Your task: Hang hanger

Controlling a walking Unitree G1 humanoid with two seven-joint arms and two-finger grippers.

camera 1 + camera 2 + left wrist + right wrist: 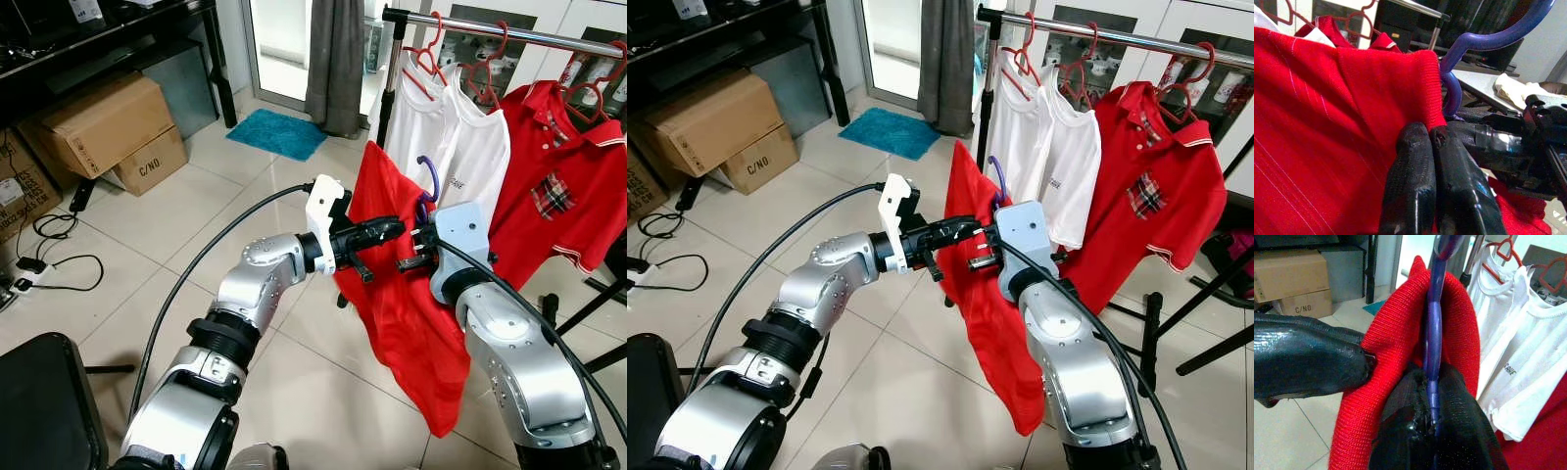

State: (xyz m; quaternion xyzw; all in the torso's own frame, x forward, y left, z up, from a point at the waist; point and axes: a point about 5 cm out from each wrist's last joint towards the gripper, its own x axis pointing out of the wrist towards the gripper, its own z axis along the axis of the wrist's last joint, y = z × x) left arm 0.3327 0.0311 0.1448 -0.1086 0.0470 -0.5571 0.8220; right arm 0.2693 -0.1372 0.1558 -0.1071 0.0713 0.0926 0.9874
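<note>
- Up front, the right gripper (1432, 423) is clamped on the purple hanger (1435, 328), whose neck rises between its fingers.
- Left gripper (1432, 142) pinches the red shirt (402, 304) beside the hanger's neck.

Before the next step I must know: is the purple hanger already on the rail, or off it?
Off it. The purple hanger is held below the rail, its hook free, by the right gripper; the left gripper pinches the red shirt.
</note>
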